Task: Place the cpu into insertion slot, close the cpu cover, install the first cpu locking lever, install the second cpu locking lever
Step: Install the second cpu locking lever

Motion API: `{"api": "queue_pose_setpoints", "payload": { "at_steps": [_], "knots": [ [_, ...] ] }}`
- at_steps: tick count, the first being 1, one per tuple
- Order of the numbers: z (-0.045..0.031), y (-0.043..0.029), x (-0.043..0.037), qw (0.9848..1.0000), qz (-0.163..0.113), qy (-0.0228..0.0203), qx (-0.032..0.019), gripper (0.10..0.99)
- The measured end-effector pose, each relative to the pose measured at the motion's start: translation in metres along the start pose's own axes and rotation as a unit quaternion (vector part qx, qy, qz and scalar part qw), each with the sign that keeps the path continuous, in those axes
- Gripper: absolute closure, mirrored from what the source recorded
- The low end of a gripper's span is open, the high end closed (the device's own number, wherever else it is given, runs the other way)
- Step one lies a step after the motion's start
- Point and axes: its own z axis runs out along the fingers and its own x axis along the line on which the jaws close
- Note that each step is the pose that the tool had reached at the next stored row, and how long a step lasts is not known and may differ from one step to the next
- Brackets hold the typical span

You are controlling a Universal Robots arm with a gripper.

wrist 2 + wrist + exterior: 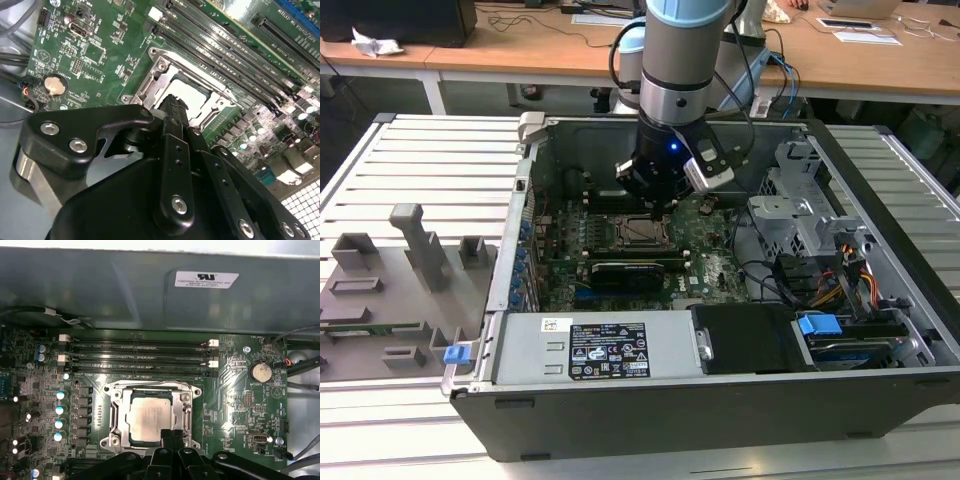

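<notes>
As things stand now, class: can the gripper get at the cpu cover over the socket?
Probably yes. The gripper hangs just above the edge of the cpu cover, which lies flat around the cpu, and nothing stands between them.

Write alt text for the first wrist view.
The cpu sits in the insertion slot with the cpu cover closed over it, the gripper at its edge. Memory slots run beside it on the green motherboard.

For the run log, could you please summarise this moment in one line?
cpu: seated in insertion slot | cpu cover: closed | hand: at cover edge
</notes>
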Motion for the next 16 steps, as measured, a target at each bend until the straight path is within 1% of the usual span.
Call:
{"api": "queue_pose_setpoints", "payload": {
  "at_steps": [3,7,10,14,16],
  "knots": [
    [-0.0011,-0.0005,0.0000,1.0000,0.000,0.0001,0.0002,0.980],
    [-0.0081,-0.0001,-0.0001,1.0000,0.000,0.0000,-0.0001,0.980],
    [-0.0084,-0.0041,0.0000,1.0000,0.000,0.0000,0.0000,0.980],
    [-0.0090,-0.0126,0.0002,1.0000,0.000,0.0000,-0.0001,0.980],
    [-0.0091,-0.0144,0.0003,1.0000,0.000,0.0000,-0.0003,0.980]
  ]
}}
